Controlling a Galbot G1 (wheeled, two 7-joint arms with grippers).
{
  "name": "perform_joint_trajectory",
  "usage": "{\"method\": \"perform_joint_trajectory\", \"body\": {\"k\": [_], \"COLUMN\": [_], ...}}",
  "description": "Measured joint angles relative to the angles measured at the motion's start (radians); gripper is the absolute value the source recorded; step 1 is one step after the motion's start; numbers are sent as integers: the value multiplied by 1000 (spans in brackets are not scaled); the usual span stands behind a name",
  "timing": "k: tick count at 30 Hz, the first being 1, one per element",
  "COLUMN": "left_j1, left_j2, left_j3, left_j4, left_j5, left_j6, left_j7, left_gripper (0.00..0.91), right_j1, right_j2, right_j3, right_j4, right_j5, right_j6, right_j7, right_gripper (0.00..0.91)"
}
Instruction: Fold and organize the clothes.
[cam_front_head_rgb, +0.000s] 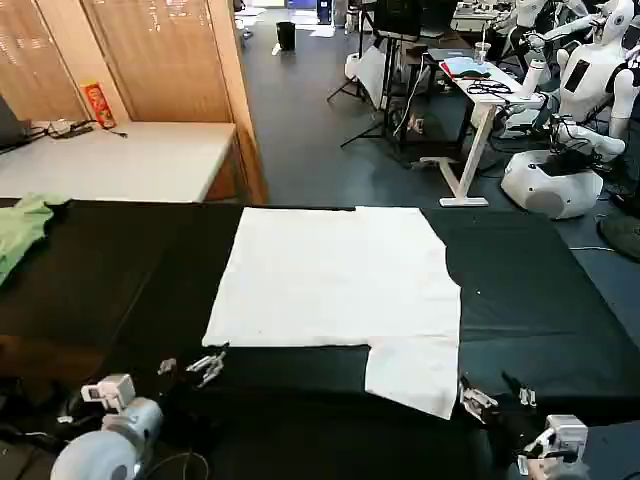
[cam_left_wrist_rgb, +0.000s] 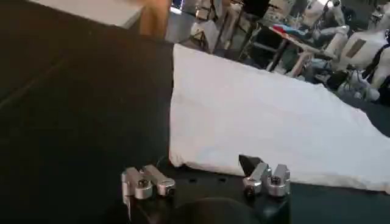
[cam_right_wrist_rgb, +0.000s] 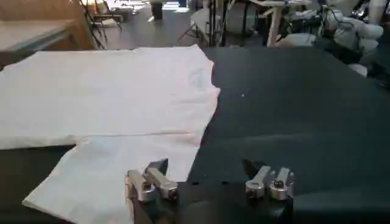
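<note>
A white T-shirt (cam_front_head_rgb: 335, 290) lies spread flat, plain side up, in the middle of the black-covered desk (cam_front_head_rgb: 540, 290), with one sleeve reaching toward the near edge on the robot's right. The left gripper (cam_front_head_rgb: 190, 366) hovers low over the dark cloth just beside the shirt's near left corner, its fingers (cam_left_wrist_rgb: 146, 181) spread apart and holding nothing. The right gripper (cam_front_head_rgb: 497, 392) sits near the desk's front edge, just beside the tip of that sleeve, its fingers (cam_right_wrist_rgb: 151, 182) likewise spread wide and empty. A light green garment (cam_front_head_rgb: 22, 228) rests crumpled at the far left of the desk, well apart from the shirt.
</note>
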Motion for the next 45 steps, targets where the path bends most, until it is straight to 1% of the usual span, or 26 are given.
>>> {"method": "perform_joint_trajectory", "body": {"k": [1, 3, 4, 5, 6, 7, 8, 9, 10, 11, 12, 13, 14, 17, 22, 26, 30, 32, 34, 35, 36, 37, 41, 45], "left_j1": [-1, -5, -8, -10, -12, -13, -15, -17, -19, -21, -24, -28, -31, -38, -38, -26, -1, 14, 32, 41, 50, 55, 54, 46], "left_j2": [0, -2, -4, -5, -6, -6, -6, -6, -6, -6, -7, -8, -9, -13, -16, -15, -15, -15, -16, -16, -16, -16, -25, -25], "left_j3": [0, 1, 2, 2, 3, 3, 4, 4, 6, 6, 8, 12, 16, 27, 39, 38, 23, 14, 3, -2, -7, -9, -5, 3], "left_j4": [4, 12, 18, 24, 28, 34, 40, 44, 49, 54, 58, 64, 69, 79, 79, 60, 24, 2, -19, -30, -41, -48, -51, -49], "left_j5": [1, 3, 3, 3, 2, 2, 2, 2, 3, 4, 6, 8, 10, 18, 31, 38, 44, 43, 41, 41, 40, 40, 49, 70], "left_j6": [0, 1, 0, -1, -2, -3, -4, -6, -8, -9, -9, -10, -11, -12, -12, -11, -5, -4, -4, -4, -4, -4, -4, -9], "left_j7": [-3, -10, -11, -11, -11, -10, -10, -9, -9, -9, -8, -8, -7, -4, -2, -6, -17, -20, -23, -23, -23, -23, -23, -19], "left_gripper": [878, 731, 683, 595, 556, 371, 263, 127, 107, 59, 0, 0, 0, 0, 0, 0, 0, 0, 0, 0, 0, 0, 0, 0], "right_j1": [4, 10, 13, 14, 16, 17, 17, 18, 18, 19, 19, 18, 17, 13, -3, -25, -69, -95, -111, -113, -113, -112, -88, -52], "right_j2": [2, 3, 3, 3, 3, 5, 6, 8, 11, 14, 16, 19, 20, 24, 25, 25, 25, 25, 25, 24, 21, 19, 8, 7], "right_j3": [-5, -12, -16, -19, -23, -27, -30, -32, -35, -39, -41, -44, -46, -48, -42, -31, -16, -10, -3, -2, -2, -2, -11, -18], "right_j4": [-7, -19, -25, -30, -37, -42, -45, -49, -54, -56, -58, -58, -59, -60, -44, -4, 66, 99, 115, 119, 121, 121, 108, 59], "right_j5": [-2, -3, -3, -3, -4, -6, -7, -10, -13, -16, -18, -20, -22, -25, -30, -29, -29, -28, -27, -27, -27, -27, -55, -63], "right_j6": [0, -1, -2, -3, -4, -5, -5, -6, -6, -5, -5, -5, -4, -4, -2, -11, -37, -37, -24, -11, -2, 0, 20, 21], "right_j7": [0, 1, 1, 1, 1, 1, 1, 1, 1, 1, 1, 1, 1, 2, 5, 16, 30, 30, 19, 11, 1, -8, -47, -49], "right_gripper": [878, 868, 809, 790, 770, 712, 673, 614, 556, 449, 312, 166, 107, 59, 49, 29, 29, 29, 29, 98, 293, 878, 878, 878]}}
